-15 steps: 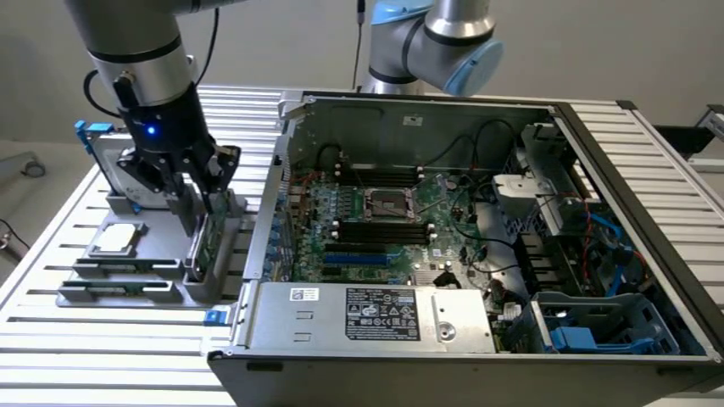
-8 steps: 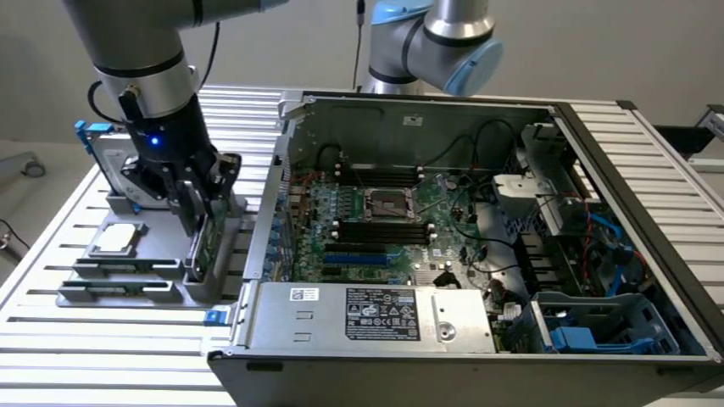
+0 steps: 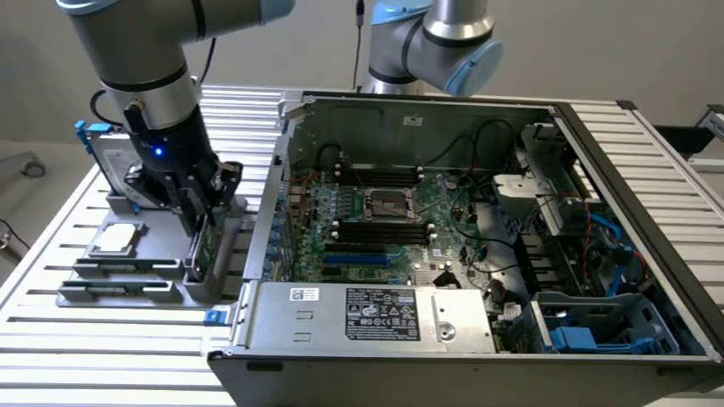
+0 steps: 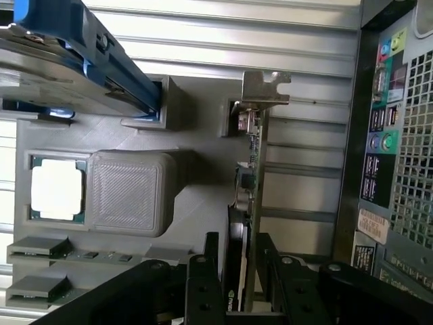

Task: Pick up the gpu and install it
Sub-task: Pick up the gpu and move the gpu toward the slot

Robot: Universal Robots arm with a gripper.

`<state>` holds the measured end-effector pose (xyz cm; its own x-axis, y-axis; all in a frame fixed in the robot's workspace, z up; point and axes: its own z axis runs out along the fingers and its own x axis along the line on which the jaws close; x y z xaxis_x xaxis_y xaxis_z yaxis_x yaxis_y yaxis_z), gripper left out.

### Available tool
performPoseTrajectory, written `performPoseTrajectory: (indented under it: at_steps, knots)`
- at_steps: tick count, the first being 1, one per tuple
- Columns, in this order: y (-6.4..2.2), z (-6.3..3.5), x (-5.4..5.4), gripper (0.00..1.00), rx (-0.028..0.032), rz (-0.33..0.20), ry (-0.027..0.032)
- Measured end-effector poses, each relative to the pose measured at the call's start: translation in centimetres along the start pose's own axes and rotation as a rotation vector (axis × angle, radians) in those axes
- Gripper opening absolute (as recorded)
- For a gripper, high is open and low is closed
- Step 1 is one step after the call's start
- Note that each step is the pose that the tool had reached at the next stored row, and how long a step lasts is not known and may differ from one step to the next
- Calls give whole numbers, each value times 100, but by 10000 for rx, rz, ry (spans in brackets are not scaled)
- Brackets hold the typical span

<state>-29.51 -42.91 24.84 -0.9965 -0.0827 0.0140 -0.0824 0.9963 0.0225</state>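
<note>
Standing on edge in a slot of the grey holder, the gpu sits on the slatted surface, just beside the open computer case on the exterior view's left. Your claw is down over it. The jaws are drawn in narrow, one beside each face, and straddle but do not yet grip the card at the end away from the silver bracket. The card is not yet lifted clear of its slot. Handling, as a judgement: light, thin and stiff along its length, but fragile, since bare board and small parts will not take a hard squeeze or a twist. The black shroud is the safer face to bear on. The board side gives you little flat area, so it may slip if tilted. With a hold near one end, expect the bracket end to sag or swing. Nearby in the holder are a drive with blue rails and a processor chip, the drive close beside the claw and the chip a little apart.
</note>
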Motion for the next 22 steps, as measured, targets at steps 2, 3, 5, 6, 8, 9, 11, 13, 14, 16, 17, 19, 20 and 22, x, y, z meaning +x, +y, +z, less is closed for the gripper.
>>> performPoseTrajectory:
  at_steps: [2, 3, 5, 6, 8, 9, 11, 13, 14, 16, 17, 19, 20, 22]
  knots:
    - [0, 4, 4, 36, 0, 0, 1]
    - [0, 4, 4, 36, 0, -1, 1]
    - [0, 7, 5, 36, 0, -1, 0]
    - [0, 8, 5, 36, 0, -1, 0]
    - [0, 16, 5, 36, 0, -1, -19]
    - [0, 21, 5, 36, 1, -1, -36]
    - [0, 29, 5, 36, 6, -2, -67]
    - [0, 32, 5, 36, 7, -3, -80]
    - [0, 34, 6, 36, 6, -3, -85]
    - [0, 38, 9, 36, 6, 0, -94]
    - [0, 41, 11, 36, 6, 2, -100]
    - [0, 46, 13, 36, 9, 5, -108]
    - [-1, 49, 15, 36, 10, 6, -111]
    - [-1, 53, 15, 36, 11, 8, -114]
